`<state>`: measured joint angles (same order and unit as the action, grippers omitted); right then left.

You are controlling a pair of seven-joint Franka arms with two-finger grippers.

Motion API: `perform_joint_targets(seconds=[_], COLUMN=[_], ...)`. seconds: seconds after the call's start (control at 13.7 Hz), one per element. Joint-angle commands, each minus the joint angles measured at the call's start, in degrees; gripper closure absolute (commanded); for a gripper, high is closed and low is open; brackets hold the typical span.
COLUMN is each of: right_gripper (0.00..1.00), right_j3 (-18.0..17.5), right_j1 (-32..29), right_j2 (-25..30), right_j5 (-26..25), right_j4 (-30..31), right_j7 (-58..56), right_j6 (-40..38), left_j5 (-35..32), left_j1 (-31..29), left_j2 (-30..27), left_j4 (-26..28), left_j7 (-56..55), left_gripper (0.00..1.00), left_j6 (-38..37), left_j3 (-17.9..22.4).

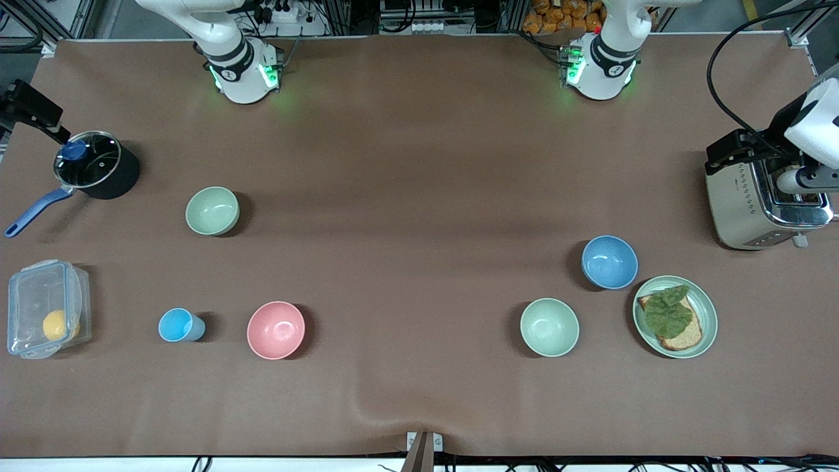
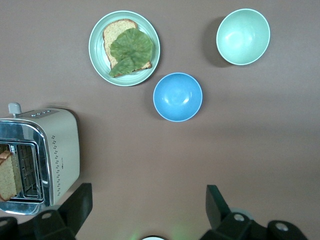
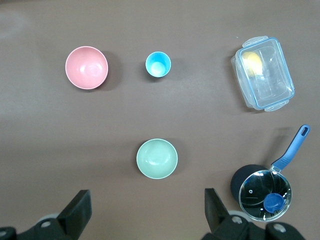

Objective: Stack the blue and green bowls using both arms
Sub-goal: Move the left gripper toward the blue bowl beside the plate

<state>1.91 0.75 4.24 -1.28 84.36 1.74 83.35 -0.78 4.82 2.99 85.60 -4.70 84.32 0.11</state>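
Observation:
The blue bowl (image 1: 609,262) stands upright toward the left arm's end of the table, and shows in the left wrist view (image 2: 177,97). One green bowl (image 1: 549,326) stands beside it, nearer the front camera, and also shows in the left wrist view (image 2: 243,36). A look-alike green bowl (image 1: 212,210) stands toward the right arm's end and shows in the right wrist view (image 3: 157,158). My left gripper (image 2: 149,197) is open and empty, high over bare table. My right gripper (image 3: 146,204) is open and empty, high over bare table. Both grippers show in the front view.
A green plate (image 1: 675,316) with bread and lettuce sits beside the blue bowl. A toaster (image 1: 763,196) holding bread stands at the left arm's end. A pink bowl (image 1: 276,330), light-blue cup (image 1: 178,325), clear box (image 1: 46,308) and lidded pot (image 1: 95,164) stand toward the right arm's end.

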Motion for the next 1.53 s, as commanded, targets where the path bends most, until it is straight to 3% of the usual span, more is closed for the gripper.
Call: perform_joint_targets(seconds=[0.0, 0.44, 0.8, 1.17, 1.46], right_gripper=[0.0, 0.0, 0.0, 0.0, 0.0], right_j3=[-1.03, -0.95, 0.02, 1.25, 2.13], right_j1=[-1.19, -1.28, -1.81, -2.33, -3.82], right_j2=[1.03, 0.77, -1.07, -4.5, -5.73], right_j5=[-0.83, -0.83, -0.65, -0.65, -0.57], right_j4=[1.07, 1.16, 1.42, 1.95, 5.98], right_j7=[-0.16, -0.16, -0.86, -1.13, -4.02], right_j6=[0.76, 0.76, 0.85, 1.29, 2.07], left_j5=[-2.19, -3.35, -3.53, -3.97, -6.34], left_j1=[1.06, 1.5, 0.62, -1.48, -3.14], left_j2=[2.97, 7.89, 10.72, 9.4, 13.16], left_j4=[-1.4, -1.93, 4.02, 16.24, 22.4], left_j7=[0.04, 0.74, 1.09, 1.18, 0.48], left_gripper=[0.0, 0.0, 0.0, 0.0, 0.0], left_j6=[-0.12, -0.21, -0.74, 13.03, 26.04], left_j3=[-0.02, -0.03, -0.12, -0.12, -0.2])
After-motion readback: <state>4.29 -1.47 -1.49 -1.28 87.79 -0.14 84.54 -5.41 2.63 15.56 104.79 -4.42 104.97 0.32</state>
